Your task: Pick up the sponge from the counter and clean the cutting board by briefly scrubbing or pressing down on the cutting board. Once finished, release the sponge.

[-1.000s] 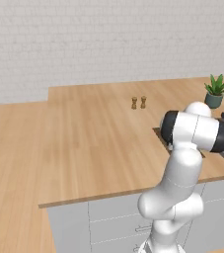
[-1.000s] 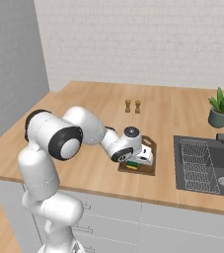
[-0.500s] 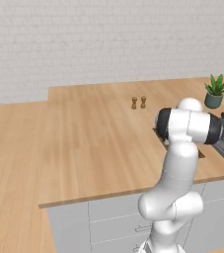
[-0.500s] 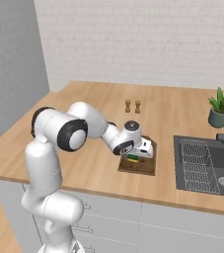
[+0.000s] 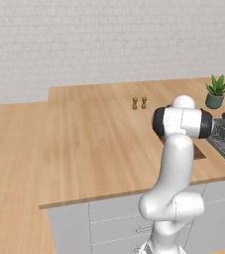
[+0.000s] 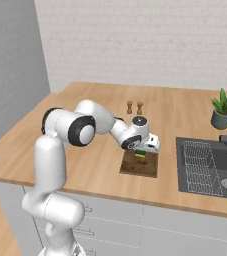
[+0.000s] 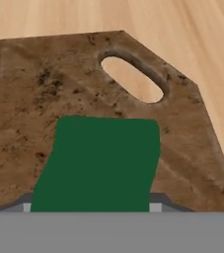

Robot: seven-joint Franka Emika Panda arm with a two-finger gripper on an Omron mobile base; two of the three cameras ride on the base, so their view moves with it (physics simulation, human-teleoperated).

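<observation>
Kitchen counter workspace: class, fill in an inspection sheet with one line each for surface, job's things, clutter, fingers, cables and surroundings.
Surface: light wood counter over grey cabinet fronts.
Job's things: sponge, green side toward the hand camera, over the cutting board; the board has a slot handle and lies near the counter's front edge, left of the sink.
Clutter: two small shakers behind the board; potted plant by the sink.
Fingers: gripper shut on the sponge; the finger tips show on either side of it in the hand camera.
Cables: nothing seen.
Surroundings: white brick wall, grey wall at left.
</observation>
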